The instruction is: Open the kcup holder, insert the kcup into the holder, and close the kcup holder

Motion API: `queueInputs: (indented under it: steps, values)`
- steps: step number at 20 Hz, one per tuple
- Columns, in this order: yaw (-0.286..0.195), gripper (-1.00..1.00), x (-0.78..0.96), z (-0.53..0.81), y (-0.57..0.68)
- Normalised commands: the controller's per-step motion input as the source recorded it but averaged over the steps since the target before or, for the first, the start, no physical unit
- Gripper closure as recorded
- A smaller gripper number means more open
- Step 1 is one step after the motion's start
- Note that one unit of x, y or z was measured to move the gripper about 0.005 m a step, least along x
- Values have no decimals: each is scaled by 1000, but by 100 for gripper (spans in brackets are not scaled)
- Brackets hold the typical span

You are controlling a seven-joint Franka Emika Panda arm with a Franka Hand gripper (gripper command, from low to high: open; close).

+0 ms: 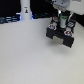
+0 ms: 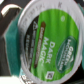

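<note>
The kcup holder point(image 1: 61, 35) is a black boxy unit on the white table, at the exterior view's right. Round slots with small coloured spots show on its upper face. My gripper point(image 1: 62, 20) hangs right over its back part and is shut on the kcup point(image 1: 63, 21), a small white pod with a green top. In the wrist view the kcup point(image 2: 47, 40) fills the picture, its green foil lid reading "Dark Magic", tilted, with a silvery rim. My teal-padded fingers show at either side of the kcup in that view. I cannot tell whether the pod touches a slot.
A tall white bottle-shaped object point(image 1: 25, 11) stands at the back, toward the exterior view's left, against a dark backdrop. The white table point(image 1: 25, 55) spreads out in front of the holder and to its left.
</note>
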Motion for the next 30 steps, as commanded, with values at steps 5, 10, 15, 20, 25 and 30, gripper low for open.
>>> queueInputs:
  steps: [5,10,15,20,25,30]
  values:
    - [-1,100,-9,-239,-42]
    - [2,100,-33,-167,-30]
    - [-1,100,-15,-146,11]
    - [-20,100,-2,173,-6]
    - [-33,100,-131,229,-167]
    - [-12,100,-217,86,-237]
